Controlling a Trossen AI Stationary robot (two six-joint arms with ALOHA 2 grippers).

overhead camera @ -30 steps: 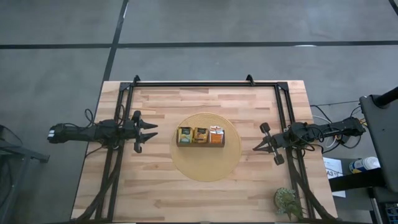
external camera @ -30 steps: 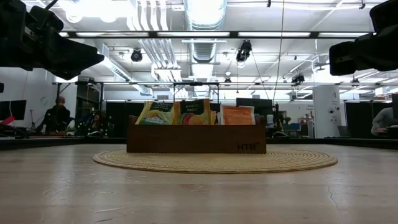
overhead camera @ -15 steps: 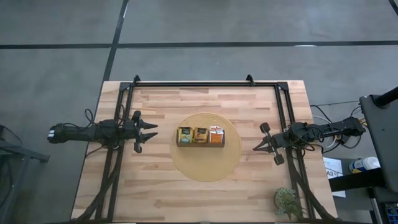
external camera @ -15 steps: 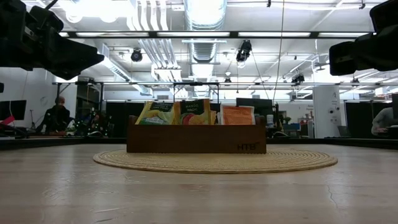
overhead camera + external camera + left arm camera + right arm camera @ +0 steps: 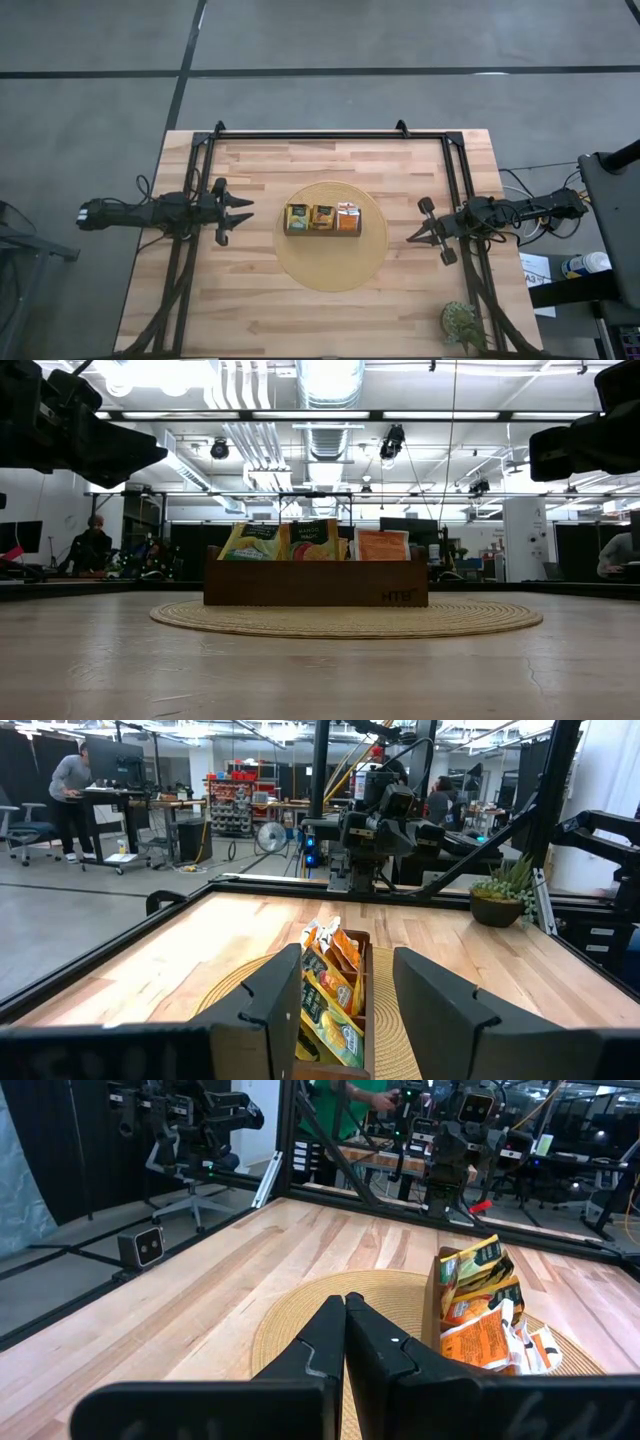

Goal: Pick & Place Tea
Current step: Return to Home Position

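Note:
A brown wooden tray stands at the table's middle on a round woven mat. Tea sachets stand upright in its three compartments: dark green-and-yellow, yellow-orange and bright orange with white edges. They rise above the tray wall in the low view. My left gripper hovers open to the tray's left, above the table, pointing at it. My right gripper hovers shut to the tray's right, also pointing at it.
A small potted plant sits at the table's near right corner. A black frame rail runs along the far edge and down both sides. Bare wood lies around the mat. People are in the room behind.

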